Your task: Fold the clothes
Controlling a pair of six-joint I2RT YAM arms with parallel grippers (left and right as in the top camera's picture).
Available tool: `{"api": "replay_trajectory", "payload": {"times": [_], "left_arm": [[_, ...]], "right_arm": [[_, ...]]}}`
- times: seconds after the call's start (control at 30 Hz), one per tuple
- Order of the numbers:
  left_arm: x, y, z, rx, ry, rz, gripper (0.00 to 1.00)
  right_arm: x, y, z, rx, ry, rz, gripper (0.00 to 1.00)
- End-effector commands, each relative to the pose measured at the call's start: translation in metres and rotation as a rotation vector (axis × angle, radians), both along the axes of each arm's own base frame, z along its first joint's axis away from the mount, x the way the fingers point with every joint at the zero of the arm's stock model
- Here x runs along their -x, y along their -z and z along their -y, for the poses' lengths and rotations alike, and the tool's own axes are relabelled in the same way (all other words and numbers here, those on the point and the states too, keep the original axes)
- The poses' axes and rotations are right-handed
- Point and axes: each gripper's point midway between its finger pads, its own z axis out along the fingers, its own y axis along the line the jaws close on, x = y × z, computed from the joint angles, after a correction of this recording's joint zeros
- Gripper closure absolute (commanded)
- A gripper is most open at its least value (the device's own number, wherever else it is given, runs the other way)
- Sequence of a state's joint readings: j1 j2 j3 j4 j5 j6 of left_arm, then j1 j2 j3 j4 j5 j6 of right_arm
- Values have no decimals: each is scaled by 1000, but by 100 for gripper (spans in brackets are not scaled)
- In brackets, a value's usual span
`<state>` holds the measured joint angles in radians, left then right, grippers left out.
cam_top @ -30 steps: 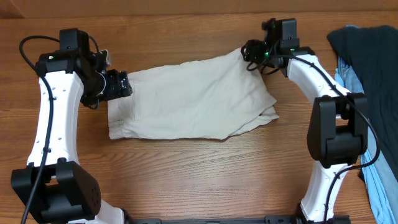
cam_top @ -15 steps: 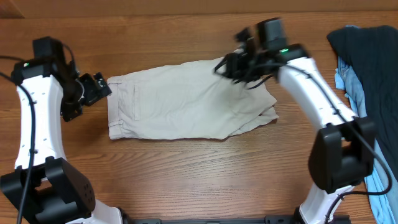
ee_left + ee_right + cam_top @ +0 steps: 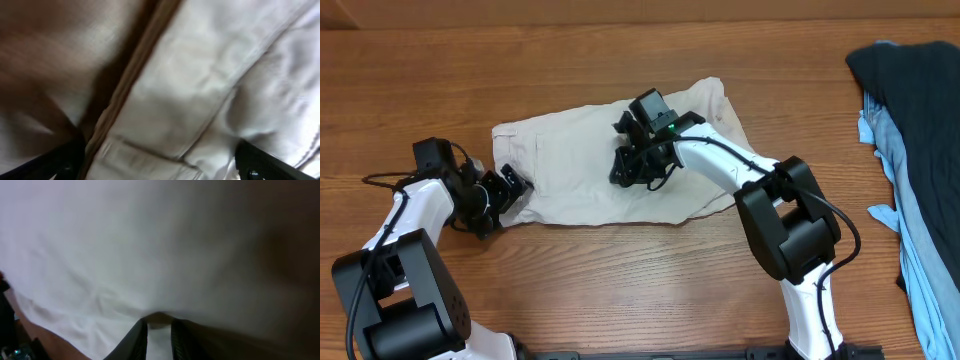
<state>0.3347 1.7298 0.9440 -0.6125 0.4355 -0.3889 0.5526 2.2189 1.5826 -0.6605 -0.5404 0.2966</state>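
The clothes (image 3: 570, 165), pale beige shorts, lie spread on the wooden table with the waistband to the left. My left gripper (image 3: 512, 190) is low at the front-left waistband corner. It is open, and its dark fingers (image 3: 265, 162) stand wide apart with the waistband seam (image 3: 200, 75) between them. My right gripper (image 3: 632, 170) is pressed down on the middle of the shorts. In the right wrist view its fingers (image 3: 137, 337) stand close together, and the right gripper (image 3: 159, 325) is still part open on the pale cloth (image 3: 125, 245).
A dark navy garment (image 3: 920, 90) and a light blue garment (image 3: 925, 270) are piled along the right edge of the table. Bare wood (image 3: 620, 280) runs in front of the shorts. Both arm bases stand at the near edge.
My right gripper swept from the shorts' far right corner to their middle and partly closed over the cloth. My left gripper dropped toward the front-left waistband corner and opened wide.
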Motion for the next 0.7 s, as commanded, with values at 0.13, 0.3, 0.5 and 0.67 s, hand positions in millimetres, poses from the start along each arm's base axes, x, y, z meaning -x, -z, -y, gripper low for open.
{"api": "replay_trajectory", "payload": {"times": [0.13,0.3,0.5,0.67], "left_arm": [[-22,-3,11,-45,329,259,0],[-29,11,-5,-132,315,243,0],[-35,48,38,150,426,349,0],[-36,61,52,258,431,387,22]], "right_arm": [[-11,7,27,38,75,-43,78],[-8,7,28,45,74,-56,78],[-3,9,31,58,74,-78,77],[-1,9,32,64,74,-88,77]]}}
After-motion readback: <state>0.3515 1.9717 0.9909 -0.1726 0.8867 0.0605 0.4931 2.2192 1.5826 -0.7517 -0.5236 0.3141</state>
